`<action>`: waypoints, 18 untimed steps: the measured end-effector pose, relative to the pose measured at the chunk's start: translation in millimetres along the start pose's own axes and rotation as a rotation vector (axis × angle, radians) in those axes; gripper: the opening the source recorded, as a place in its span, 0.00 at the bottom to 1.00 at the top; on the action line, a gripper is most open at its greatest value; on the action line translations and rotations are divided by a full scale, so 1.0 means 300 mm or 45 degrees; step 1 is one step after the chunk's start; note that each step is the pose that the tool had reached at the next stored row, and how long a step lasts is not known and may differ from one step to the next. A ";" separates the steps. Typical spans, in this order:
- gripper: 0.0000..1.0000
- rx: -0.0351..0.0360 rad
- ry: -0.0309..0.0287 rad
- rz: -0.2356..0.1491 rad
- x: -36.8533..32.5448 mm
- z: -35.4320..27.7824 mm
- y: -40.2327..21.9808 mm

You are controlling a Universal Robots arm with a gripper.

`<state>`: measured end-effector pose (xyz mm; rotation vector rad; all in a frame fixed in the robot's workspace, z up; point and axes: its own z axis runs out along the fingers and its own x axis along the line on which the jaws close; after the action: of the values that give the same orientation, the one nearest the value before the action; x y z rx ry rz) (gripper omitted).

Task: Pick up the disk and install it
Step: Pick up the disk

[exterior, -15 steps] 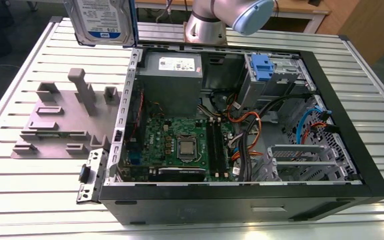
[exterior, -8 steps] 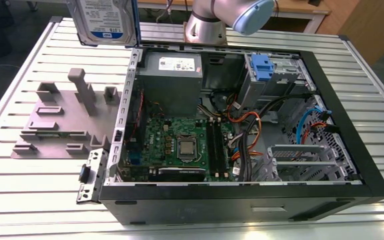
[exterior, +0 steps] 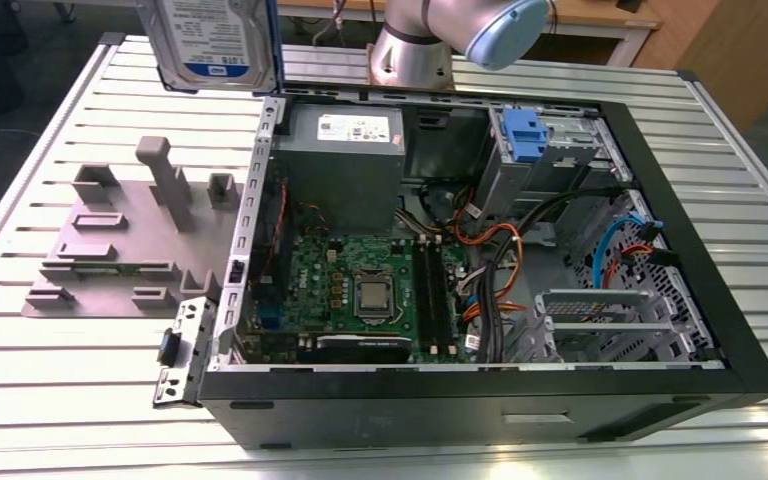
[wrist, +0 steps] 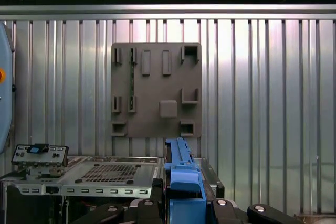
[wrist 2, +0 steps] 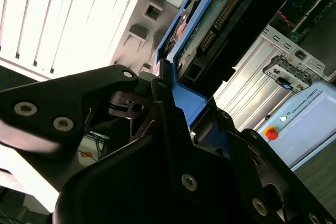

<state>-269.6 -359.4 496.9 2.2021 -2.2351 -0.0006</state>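
Currently the disk (exterior: 211, 40) is up off the desk (exterior: 37, 400), at the exterior view's upper left, just outside the open case (exterior: 424, 410) near the corner where the power supply (exterior: 344, 150) sits. The end effector (wrist: 184, 203) is clamped on it. In the first wrist view the black fingers sit on either side of the blue bracket (wrist: 181, 169), and I see no gap.

Handling, my read: dense and rigid, with no flex, so you get no give if it meets sheet metal. It's likely shock-sensitive, and the silver faces look slick. The bracket rails are the place to hold it, but the plastic looks thin, so don't over-squeeze. Stay off the underside: the second wrist view shows a bare green circuit board (wrist 2: 220, 9) with connector rows.

Looks: a silver rectangular slab with a white label and a blue band along the label's lower edge. It has a blue frame on its sides and is held roughly upright, slightly tilted.

Around it: a grey fixture plate (exterior: 104, 250) with pegs and pockets lies on the desk beside the case. A blue caddy (exterior: 524, 135) sits in the case's upper drive bay, well apart from the disk.
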 end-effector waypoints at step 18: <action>0.36 0.0000 0.0001 0.000 0.000 0.000 -0.017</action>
<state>-264.4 -359.4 496.9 2.2020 -2.2351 -0.0006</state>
